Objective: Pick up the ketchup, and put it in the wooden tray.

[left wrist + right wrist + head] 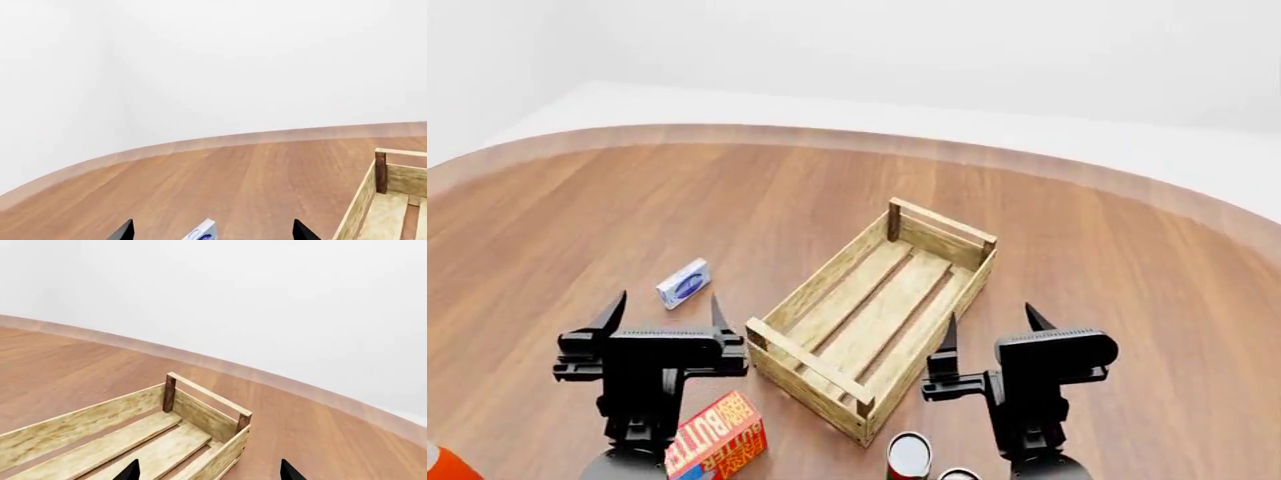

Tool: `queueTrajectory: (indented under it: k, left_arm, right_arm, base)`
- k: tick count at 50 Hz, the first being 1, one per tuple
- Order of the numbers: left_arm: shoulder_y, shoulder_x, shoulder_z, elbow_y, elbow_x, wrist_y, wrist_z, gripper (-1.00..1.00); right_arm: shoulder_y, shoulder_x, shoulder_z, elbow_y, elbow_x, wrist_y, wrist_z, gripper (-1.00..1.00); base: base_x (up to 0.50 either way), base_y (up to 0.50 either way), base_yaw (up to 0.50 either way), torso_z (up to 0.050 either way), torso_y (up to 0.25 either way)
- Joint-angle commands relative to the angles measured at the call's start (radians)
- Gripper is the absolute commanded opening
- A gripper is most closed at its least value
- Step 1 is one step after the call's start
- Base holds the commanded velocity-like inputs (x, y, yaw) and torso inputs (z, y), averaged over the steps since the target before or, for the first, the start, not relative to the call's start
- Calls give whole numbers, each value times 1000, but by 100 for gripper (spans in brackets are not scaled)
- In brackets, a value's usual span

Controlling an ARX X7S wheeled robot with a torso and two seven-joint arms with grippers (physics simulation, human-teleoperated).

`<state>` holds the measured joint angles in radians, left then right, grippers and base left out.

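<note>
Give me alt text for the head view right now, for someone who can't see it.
An empty wooden tray sits diagonally on a round wooden table, between the open left hand and open right hand, neither holding anything. The orange-red ketchup barely shows at the bottom left corner.

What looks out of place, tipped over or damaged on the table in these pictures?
Nothing stands out. The wooden tray sits flat and whole, empty inside. The small blue and white box and the red and yellow box lie flat on the table. The ketchup is only partly in view.
</note>
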<state>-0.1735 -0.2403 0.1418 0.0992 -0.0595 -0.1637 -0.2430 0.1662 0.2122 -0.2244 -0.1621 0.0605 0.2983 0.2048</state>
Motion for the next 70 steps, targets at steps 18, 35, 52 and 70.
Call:
queueTrajectory:
  k: [18, 35, 52, 70]
  left_arm:
    - [275, -125, -299, 249, -52, -90, -133, 100]
    - [360, -205, -494, 395, -283, -446, -73, 100]
    - [356, -213, -553, 400, -366, -584, -78, 100]
    - [327, -193, -598, 335, -390, -598, -98, 100]
  right_arm:
    - [-16, 30, -15, -84, 1, 31, 10, 100]
    - [-24, 35, -15, -84, 8, 25, 24, 100]
    - [-15, 38, -21, -74, 15, 23, 30, 100]
    - [-21, 43, -24, -70, 23, 19, 42, 100]
  base:
    - [0, 0, 0, 0, 0]
    - [0, 0, 0, 0, 0]
    - [0, 0, 0, 0, 0]
    - [0, 0, 0, 0, 0]
